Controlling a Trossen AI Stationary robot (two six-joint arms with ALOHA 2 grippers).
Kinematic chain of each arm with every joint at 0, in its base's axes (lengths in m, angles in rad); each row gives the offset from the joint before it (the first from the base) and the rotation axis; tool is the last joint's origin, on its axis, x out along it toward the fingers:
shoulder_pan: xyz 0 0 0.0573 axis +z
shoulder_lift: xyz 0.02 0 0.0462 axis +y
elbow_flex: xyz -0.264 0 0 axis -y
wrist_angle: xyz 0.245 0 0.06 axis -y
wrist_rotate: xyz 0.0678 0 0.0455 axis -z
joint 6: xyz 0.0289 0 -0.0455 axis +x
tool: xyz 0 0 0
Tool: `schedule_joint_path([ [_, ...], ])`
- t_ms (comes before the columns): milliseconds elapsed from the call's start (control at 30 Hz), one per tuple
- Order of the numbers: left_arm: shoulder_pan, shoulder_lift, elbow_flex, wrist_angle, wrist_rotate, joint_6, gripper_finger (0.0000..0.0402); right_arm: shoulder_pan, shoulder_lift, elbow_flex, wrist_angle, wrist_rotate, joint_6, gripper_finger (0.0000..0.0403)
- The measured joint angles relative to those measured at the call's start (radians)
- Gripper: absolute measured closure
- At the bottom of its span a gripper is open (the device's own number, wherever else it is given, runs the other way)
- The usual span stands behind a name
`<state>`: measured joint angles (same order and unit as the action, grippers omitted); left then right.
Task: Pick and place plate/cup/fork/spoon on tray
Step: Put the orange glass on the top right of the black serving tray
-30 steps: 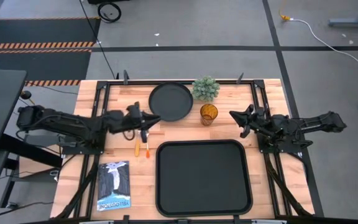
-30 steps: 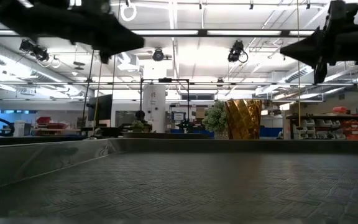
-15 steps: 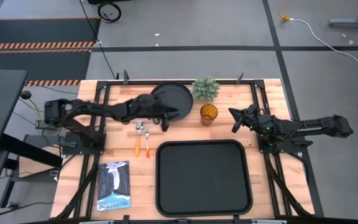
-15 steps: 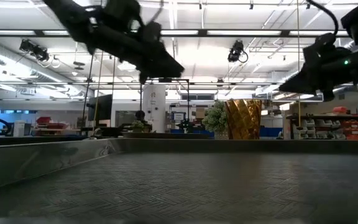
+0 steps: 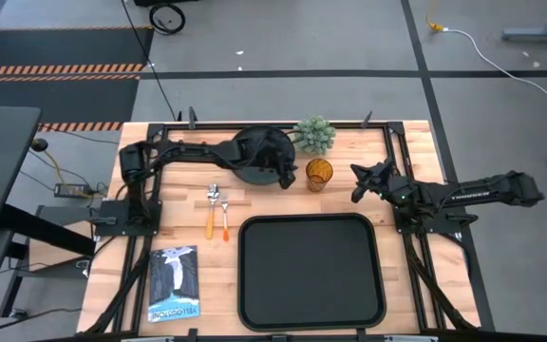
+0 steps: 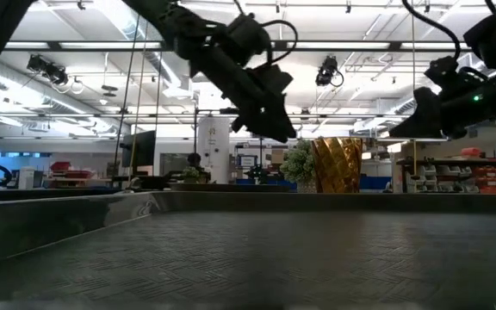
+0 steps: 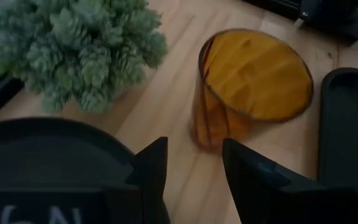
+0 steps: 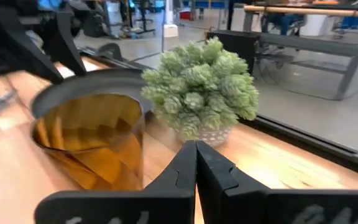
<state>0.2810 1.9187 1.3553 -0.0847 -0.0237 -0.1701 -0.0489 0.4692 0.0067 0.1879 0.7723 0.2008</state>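
The amber cup point(image 5: 318, 175) stands upright on the wood, between the round black plate point(image 5: 247, 150) and my right gripper point(image 5: 357, 186). My left arm reaches across the plate. My left gripper point(image 7: 194, 171) hangs open just left of the cup point(image 7: 253, 81), with nothing between its fingers. The right gripper point(image 8: 196, 165) is shut and points at the cup point(image 8: 92, 140) from the right. The fork and spoon point(image 5: 211, 226) lie side by side, left of the black tray point(image 5: 310, 285). The tray lies at the near middle of the table.
A small potted plant point(image 5: 314, 135) stands at the far edge, just behind the cup and beside the plate. A book point(image 5: 174, 283) lies at the near left of the table. Black frame rails run along both sides of the table.
My left gripper has swung from beside the fork and spoon toward the table's right edge, across the plate, and now hangs next to the cup. My right gripper has come down a little near the cup. No object has moved.
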Motion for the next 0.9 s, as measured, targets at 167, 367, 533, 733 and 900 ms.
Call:
schedule_joint_path([
  [167, 0.004, 0.008, 0.102, -0.094, -0.001, 0.005, 0.0235, -0.019, 0.057, 0.0, -0.01, -0.017, 0.022, 0.0396],
  [367, 0.002, 0.009, 0.241, -0.294, -0.002, 0.026, 0.0247, -0.006, 0.117, 0.0, 0.036, -0.013, 0.021, 0.0396],
  [533, -0.012, 0.008, 0.304, -0.329, -0.013, -0.007, 0.0257, -0.003, 0.165, 0.004, 0.145, -0.006, -0.06, 0.0396],
  [733, -0.035, 0.008, 0.311, -0.302, -0.05, -0.065, 0.0241, 0.01, 0.247, 0.084, 0.079, -0.03, -0.094, 0.0396],
  [900, -0.028, 0.008, 0.311, -0.305, -0.051, -0.12, 0.0235, -0.012, 0.327, 0.109, 0.063, -0.04, -0.14, 0.0396],
])
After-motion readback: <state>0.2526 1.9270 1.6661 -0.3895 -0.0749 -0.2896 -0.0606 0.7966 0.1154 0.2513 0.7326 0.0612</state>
